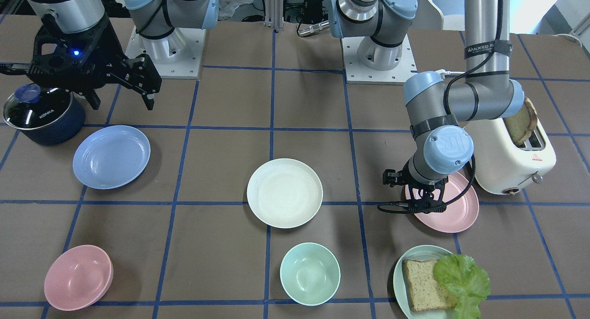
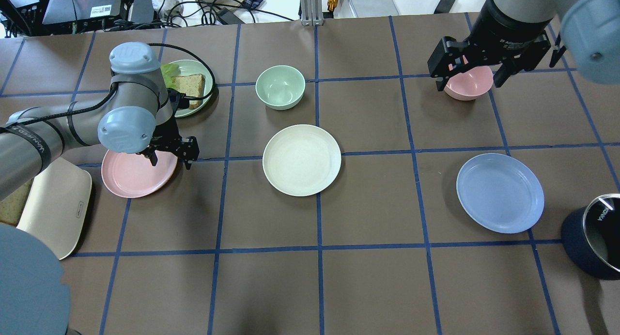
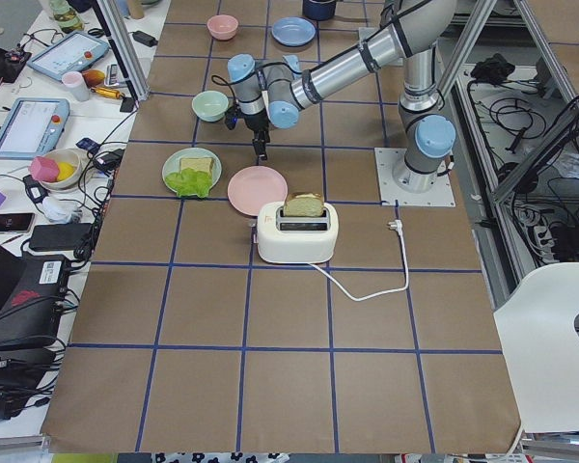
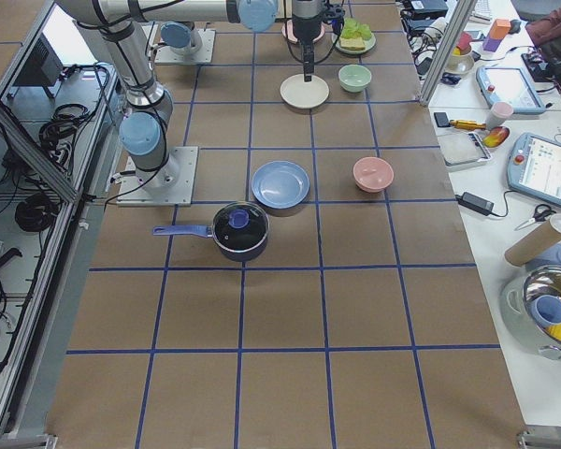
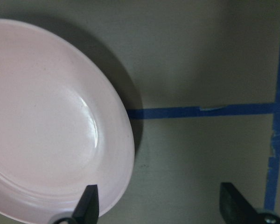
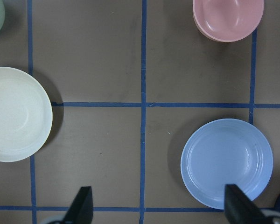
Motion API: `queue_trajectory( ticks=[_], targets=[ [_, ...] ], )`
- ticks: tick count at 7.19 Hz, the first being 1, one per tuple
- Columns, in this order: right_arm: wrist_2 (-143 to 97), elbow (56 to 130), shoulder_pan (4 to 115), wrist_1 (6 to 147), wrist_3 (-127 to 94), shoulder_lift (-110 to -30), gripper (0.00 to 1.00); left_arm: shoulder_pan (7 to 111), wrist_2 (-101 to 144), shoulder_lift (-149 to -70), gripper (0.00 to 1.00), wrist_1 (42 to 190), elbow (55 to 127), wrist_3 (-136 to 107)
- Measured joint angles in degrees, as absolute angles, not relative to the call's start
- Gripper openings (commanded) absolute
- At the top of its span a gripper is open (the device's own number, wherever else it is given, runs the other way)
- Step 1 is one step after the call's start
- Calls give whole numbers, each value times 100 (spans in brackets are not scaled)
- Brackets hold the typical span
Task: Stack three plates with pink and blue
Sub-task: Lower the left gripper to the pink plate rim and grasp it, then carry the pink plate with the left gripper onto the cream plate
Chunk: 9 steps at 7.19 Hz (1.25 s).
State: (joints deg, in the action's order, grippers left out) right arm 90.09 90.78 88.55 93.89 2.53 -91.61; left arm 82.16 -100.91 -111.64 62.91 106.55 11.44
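Three empty plates on the bench (image 2: 271, 286), overhead view: pink plate (image 2: 133, 176) mid-left, cream plate (image 2: 302, 159) centre, blue plate (image 2: 500, 193) right, well apart. Probably light, stiff, slick plastic; you grip at the rim. Left gripper (image 2: 169, 154) wide open, empty, astride the pink rim. Right gripper (image 6: 158, 210) open, empty, upper right. Bare bench between pink and cream

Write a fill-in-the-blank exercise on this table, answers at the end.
The left gripper, open, hangs over the rim of the pink plate, beside a toaster holding ____.
The cream plate has ____ stacked on it.
The blue plate lies beside a dark lidded ____.
Missing words: bread; nothing; pot.
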Motion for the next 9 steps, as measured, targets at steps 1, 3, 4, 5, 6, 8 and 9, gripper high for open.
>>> queue_trajectory(
  ticks=[1,3,4,5,6,8,9],
  targets=[
    [9022,9078,8855,9389,254,-9162,100,8157,-10097,-11236,47,6076,10745,1192],
    [9011,9082,8862,9393,255,-9161,100,8073,-10083,-11348,7,5779,10850,1208],
    [9014,9085,8864,9390,255,-9161,100,8071,-10055,-11373,0,5722,10856,1167],
    [9007,9085,8864,9388,255,-9162,100,8109,-10029,-11369,0,5699,10849,1124],
    [9007,9082,8860,9387,255,-9164,100,8196,-9984,-11330,0,5693,10836,1081],
    [9008,9080,8853,9387,255,-9178,100,8554,-9917,-11172,0,5739,10736,948],
    [9006,9079,8852,9387,255,-9182,100,8839,-9930,-11125,0,5896,10517,777]
  ],
)
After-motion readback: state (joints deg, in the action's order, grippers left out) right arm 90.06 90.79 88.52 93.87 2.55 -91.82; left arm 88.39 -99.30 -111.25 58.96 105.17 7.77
